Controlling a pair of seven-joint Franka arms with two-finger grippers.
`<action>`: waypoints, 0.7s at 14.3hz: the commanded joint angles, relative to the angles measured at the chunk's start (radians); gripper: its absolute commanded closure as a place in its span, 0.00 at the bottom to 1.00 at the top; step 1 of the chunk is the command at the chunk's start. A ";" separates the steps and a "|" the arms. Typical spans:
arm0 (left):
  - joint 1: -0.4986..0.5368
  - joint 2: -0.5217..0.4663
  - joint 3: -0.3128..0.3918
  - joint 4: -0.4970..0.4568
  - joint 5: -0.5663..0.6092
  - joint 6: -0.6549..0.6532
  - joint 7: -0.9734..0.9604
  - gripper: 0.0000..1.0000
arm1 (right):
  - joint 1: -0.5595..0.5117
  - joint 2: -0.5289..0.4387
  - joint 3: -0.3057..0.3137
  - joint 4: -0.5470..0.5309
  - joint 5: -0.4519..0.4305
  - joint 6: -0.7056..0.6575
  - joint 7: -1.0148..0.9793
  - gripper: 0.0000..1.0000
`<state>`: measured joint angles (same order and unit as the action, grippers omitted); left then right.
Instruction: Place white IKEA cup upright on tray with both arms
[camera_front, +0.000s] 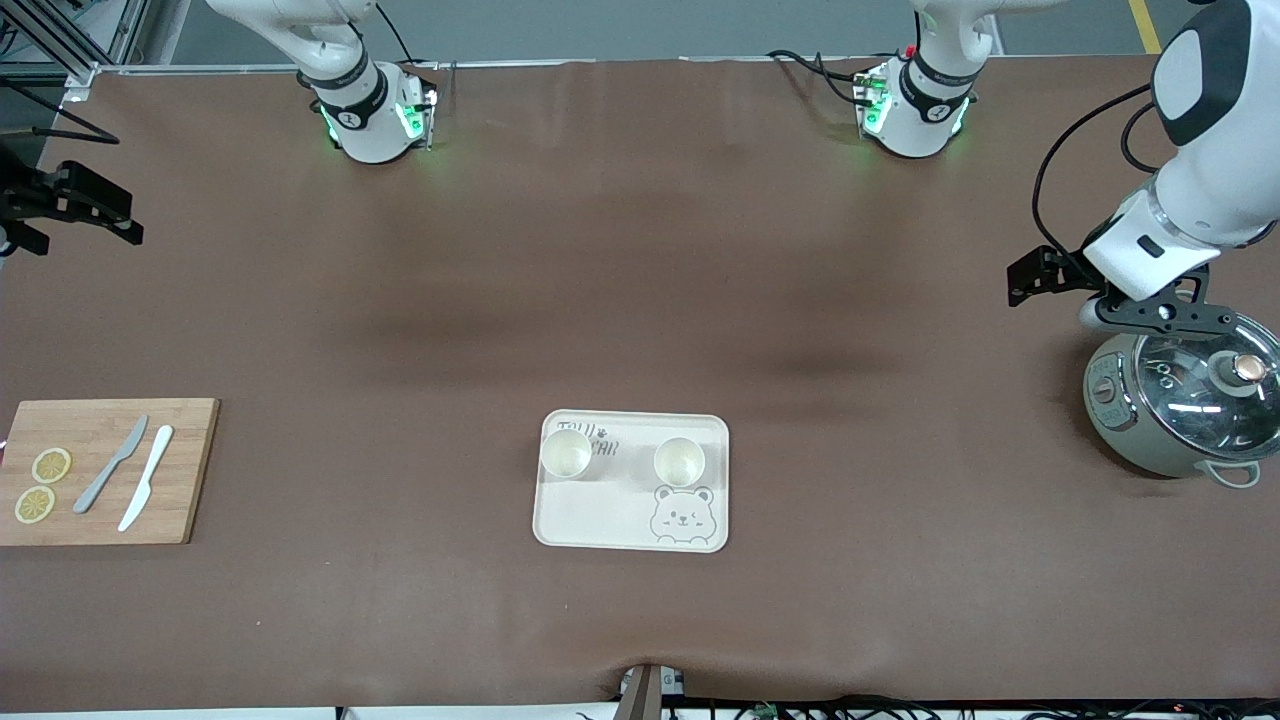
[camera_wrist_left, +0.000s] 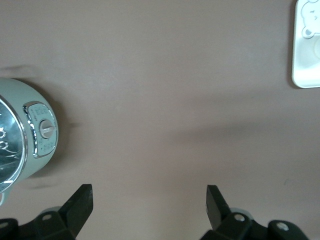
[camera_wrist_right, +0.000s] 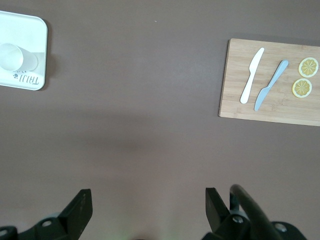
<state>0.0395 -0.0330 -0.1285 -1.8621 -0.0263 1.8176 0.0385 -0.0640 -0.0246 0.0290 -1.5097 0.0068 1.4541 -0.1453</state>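
Observation:
The cream tray (camera_front: 600, 520) with its bear drawing lies in the middle of the table, toward the front camera. Two white cups stand upright on it. One cup (camera_front: 566, 452) covers part of the lettering, and the other cup (camera_front: 679, 461) stands just above the bear face. My left gripper (camera_front: 1165, 318) hangs open and empty over the table beside the pot, at the left arm's end. In the left wrist view the gripper (camera_wrist_left: 149, 200) frames bare table. My right gripper (camera_front: 95, 205) hangs open and empty at the right arm's end. Its wrist view (camera_wrist_right: 148, 202) shows one cup (camera_wrist_right: 12, 57) on the tray (camera_wrist_right: 30, 82).
A grey-green pot (camera_front: 1180, 405) with a glass lid stands under the left hand, also seen as the pot (camera_wrist_left: 20, 135) in the left wrist view. A wooden cutting board (camera_front: 100, 470) with two knives and two lemon slices lies at the right arm's end.

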 joint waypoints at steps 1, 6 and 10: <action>0.000 -0.018 -0.009 -0.003 -0.014 0.009 0.011 0.00 | -0.019 -0.017 0.011 -0.015 0.016 0.009 -0.013 0.00; 0.002 -0.016 -0.016 0.014 -0.012 0.006 -0.005 0.00 | -0.030 -0.017 0.011 -0.017 0.016 0.006 -0.013 0.00; 0.003 -0.016 -0.016 0.015 -0.014 0.006 -0.003 0.00 | -0.028 -0.017 0.011 -0.017 0.016 0.006 -0.013 0.00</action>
<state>0.0367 -0.0341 -0.1400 -1.8445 -0.0264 1.8236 0.0378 -0.0698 -0.0246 0.0280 -1.5100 0.0068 1.4555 -0.1453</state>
